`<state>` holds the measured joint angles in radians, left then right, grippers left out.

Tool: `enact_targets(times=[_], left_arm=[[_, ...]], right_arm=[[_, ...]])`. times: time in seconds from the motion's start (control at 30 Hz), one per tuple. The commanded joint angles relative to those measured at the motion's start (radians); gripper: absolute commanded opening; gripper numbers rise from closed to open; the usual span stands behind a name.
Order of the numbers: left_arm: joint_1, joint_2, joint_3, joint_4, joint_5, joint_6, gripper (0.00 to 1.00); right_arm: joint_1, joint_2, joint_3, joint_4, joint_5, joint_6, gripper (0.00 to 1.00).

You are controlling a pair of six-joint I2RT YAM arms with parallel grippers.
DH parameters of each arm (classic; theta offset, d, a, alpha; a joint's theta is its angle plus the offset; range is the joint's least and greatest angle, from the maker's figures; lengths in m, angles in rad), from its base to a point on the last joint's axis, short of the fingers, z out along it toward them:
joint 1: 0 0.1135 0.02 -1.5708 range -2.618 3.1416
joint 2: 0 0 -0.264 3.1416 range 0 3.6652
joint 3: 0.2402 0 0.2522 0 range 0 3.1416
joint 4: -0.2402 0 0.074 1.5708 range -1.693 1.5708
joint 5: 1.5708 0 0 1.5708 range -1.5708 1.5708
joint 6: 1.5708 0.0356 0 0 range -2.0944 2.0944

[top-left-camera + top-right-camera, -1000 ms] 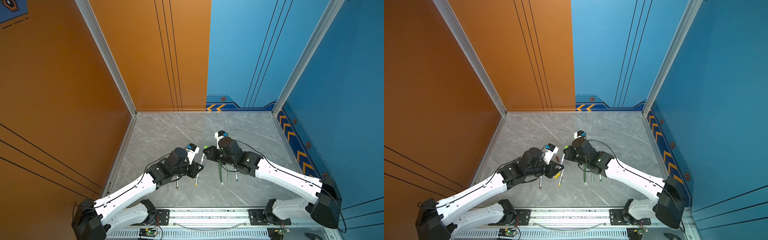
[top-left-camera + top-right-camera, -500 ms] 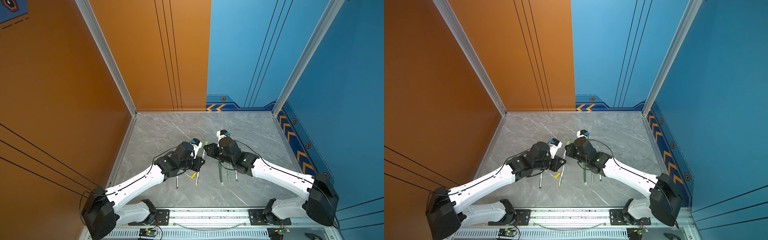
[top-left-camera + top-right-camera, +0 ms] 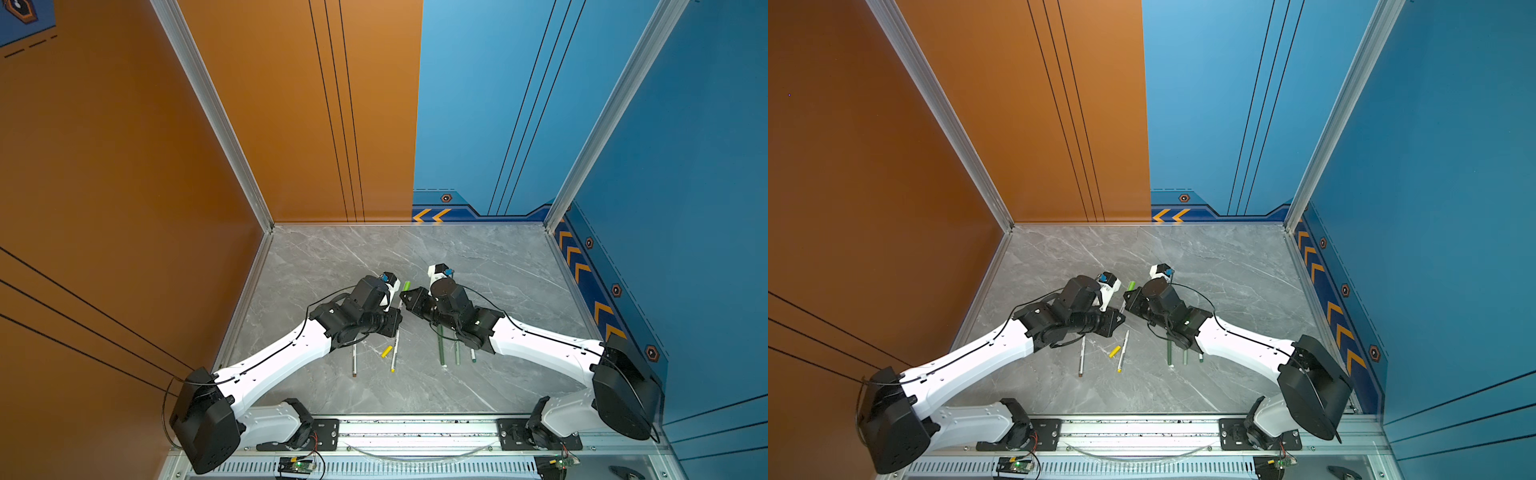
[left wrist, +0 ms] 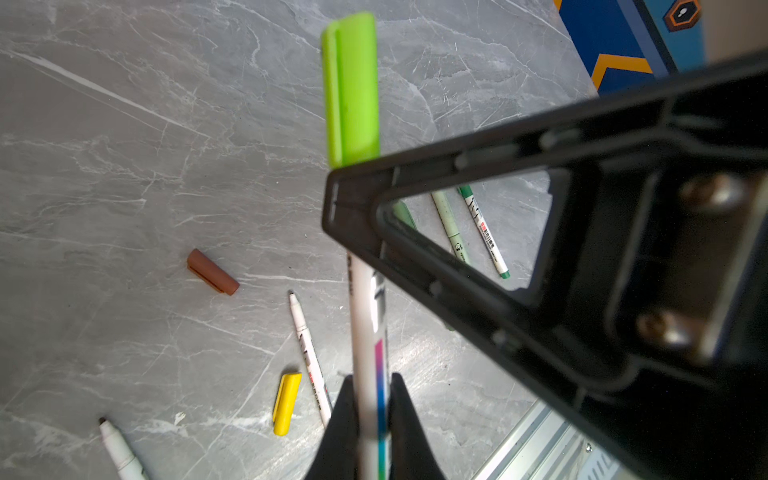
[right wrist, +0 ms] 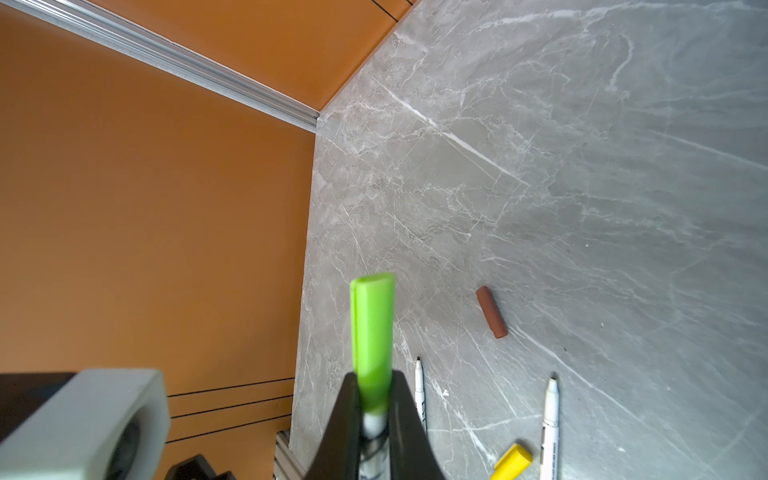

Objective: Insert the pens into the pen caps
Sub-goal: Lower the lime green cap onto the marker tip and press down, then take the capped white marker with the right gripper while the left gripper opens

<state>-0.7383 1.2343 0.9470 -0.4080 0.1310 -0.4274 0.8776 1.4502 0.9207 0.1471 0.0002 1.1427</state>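
The grey marble desk [image 3: 478, 270] fills my view, and both arms meet near its middle. My left fingers [image 4: 338, 428] are clamped on the white barrel of the held pen [image 4: 368, 316], which is raised above the desk. My right fingers [image 5: 340, 419] are pinched on its lime cap [image 5: 372, 324], which sits over the pen's end. Three green pens [image 3: 441, 347] lie side by side under the right arm. A brown-tipped pen [image 3: 354, 361] and a yellow-tipped pen [image 3: 394, 351] lie below the left wrist, with the yellow cap [image 3: 387, 351] just beside the latter. The brown cap [image 4: 212, 272] lies alone on the desk, apart from the rest.
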Motion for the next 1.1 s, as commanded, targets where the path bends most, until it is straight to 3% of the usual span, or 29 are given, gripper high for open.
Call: enact_targets(times=[0.0,0.23,0.4,0.57,0.83,1.07], left_arm=[[-0.018,-0.067,0.090,0.704,0.092,0.052,0.00],[-0.031,-0.152,-0.170,0.696,0.162,-0.057,0.00],[-0.069,-0.219,-0.337,0.697,0.139,-0.116,0.00],[-0.081,-0.260,-0.376,0.694,0.108,-0.132,0.00],[-0.080,-0.224,-0.342,0.684,0.058,-0.160,0.00],[-0.087,-0.204,-0.352,0.685,0.002,-0.204,0.00]], right_arm=[[0.071,0.029,-0.043,-0.200,-0.326,-0.023,0.00],[-0.025,-0.069,0.099,-0.331,-0.275,-0.180,0.02],[-0.092,-0.120,0.171,-0.389,-0.275,-0.260,0.29],[-0.101,-0.120,0.208,-0.433,-0.287,-0.303,0.40],[-0.047,-0.146,0.189,-0.438,-0.218,-0.318,0.39],[-0.040,-0.178,0.157,-0.421,-0.186,-0.312,0.22]])
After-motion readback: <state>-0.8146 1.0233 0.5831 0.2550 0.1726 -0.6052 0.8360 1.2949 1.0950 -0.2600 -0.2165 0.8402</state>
